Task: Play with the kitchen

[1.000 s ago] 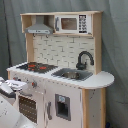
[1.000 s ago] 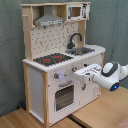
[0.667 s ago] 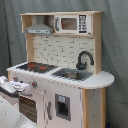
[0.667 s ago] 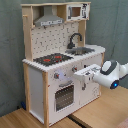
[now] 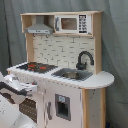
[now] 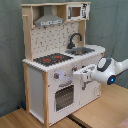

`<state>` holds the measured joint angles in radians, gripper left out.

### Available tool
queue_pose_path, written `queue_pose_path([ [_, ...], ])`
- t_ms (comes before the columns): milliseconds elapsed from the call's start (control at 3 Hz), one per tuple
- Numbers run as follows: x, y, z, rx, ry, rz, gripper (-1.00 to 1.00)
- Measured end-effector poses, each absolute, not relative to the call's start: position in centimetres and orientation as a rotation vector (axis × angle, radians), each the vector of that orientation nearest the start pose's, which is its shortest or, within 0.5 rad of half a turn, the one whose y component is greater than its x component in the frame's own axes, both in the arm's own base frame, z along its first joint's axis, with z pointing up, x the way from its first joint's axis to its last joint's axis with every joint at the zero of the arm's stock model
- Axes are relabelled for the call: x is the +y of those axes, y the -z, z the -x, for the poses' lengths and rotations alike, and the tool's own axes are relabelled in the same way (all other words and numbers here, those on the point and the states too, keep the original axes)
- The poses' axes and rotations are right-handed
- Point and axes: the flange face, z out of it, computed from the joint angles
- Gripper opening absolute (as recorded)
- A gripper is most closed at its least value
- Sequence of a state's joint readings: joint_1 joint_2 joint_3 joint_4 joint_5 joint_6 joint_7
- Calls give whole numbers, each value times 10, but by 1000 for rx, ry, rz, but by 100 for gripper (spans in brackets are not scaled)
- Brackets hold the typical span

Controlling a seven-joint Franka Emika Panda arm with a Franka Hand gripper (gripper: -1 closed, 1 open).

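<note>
Hovering my gripper [image 6: 80, 73] just beside the kitchen [image 6: 55, 60] front, below its stovetop [image 6: 52, 59]; can't tell finger spread. Kitchen stands against the curtain [image 5: 112, 45]. Reads as stiff, heavy wood; I'd grab only knobs [image 6: 56, 76] or the oven door [image 6: 65, 95] handle.

The kitchen [image 5: 65, 75] [image 6: 57, 62] stands upright, light wood and white, oven door shut.

Before my white arm [image 6: 107, 70], the light-wood, white-panelled kitchen [image 6: 47, 85] carries a black stovetop [image 5: 35, 66] with red burners, black faucet [image 5: 84, 59], grey hood [image 5: 40, 29] and brick-patterned backsplash [image 5: 57, 50].
</note>
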<state>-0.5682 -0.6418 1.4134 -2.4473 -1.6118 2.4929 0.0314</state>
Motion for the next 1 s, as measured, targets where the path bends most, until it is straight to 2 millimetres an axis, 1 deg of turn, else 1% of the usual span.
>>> queue_pose_path([
  [333,360,-352,-332,1590,-401,-629,100],
  [1000,375,-349,-350,1652,-414,-606,100],
])
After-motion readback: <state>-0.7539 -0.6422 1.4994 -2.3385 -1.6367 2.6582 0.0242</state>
